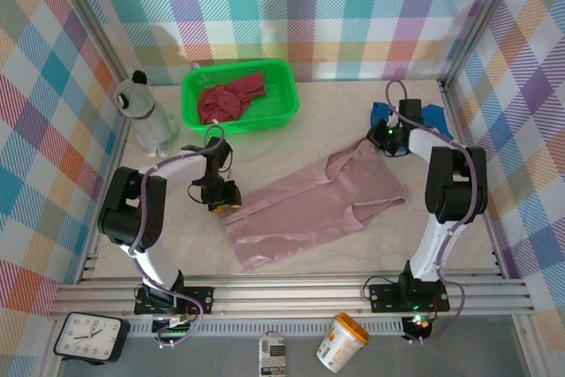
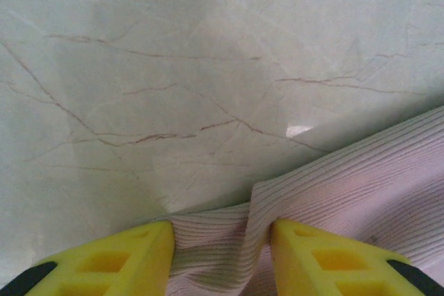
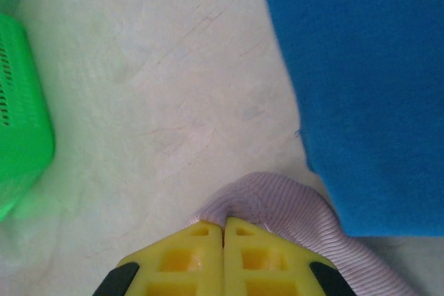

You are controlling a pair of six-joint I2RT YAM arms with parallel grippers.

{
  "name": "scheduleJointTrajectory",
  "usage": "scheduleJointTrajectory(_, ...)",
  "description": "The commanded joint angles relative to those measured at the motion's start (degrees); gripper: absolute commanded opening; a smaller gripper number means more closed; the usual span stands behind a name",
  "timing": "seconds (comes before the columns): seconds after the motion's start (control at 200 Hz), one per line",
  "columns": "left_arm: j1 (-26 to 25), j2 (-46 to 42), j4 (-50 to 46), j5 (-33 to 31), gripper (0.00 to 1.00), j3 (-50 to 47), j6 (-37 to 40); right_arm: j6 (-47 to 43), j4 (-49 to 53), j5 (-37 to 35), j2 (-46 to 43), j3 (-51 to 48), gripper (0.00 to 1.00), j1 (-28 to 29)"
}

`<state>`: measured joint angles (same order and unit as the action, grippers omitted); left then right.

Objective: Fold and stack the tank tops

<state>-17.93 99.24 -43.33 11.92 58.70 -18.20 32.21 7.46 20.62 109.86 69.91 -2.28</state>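
Right gripper (image 3: 223, 225) pinches pink top (image 3: 277, 195) — overhead, red top (image 1: 231, 99) in basket (image 1: 256, 122).

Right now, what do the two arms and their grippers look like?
The left arm and right arm have white links, black joints and a pale purple cable looped alongside. The left gripper and right gripper have yellow fingers with hollow square cells, black at the base.
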Motion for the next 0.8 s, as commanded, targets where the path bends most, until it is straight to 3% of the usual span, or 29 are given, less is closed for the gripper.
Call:
scheduleJointTrajectory(0.0,-0.4,0.9,-2.5,-1.6,0.43,-2.5,0.4,3.7,-7.0,5.0,0.6,-2.0,0.00,-1.8)
scheduleJointTrajectory(0.395,-0.4,0.0,-3.8,-0.9,0.43,-2.5,0.4,2.2,-0.4,1.2,6.8,-1.5,0.08,-2.5)
scheduleJointTrajectory(0.61,-0.5,-0.2,-5.6,-1.7,0.43,-1.1,1.1,0.5,2.6,-2.0,5.0,-1.4,0.16,-2.6)
scheduleJointTrajectory(0.8,-1.2,-1.4,-6.9,-0.3,0.43,1.3,0.6,-1.4,3.1,-0.5,0.2,-2.6,0.28,-2.5)
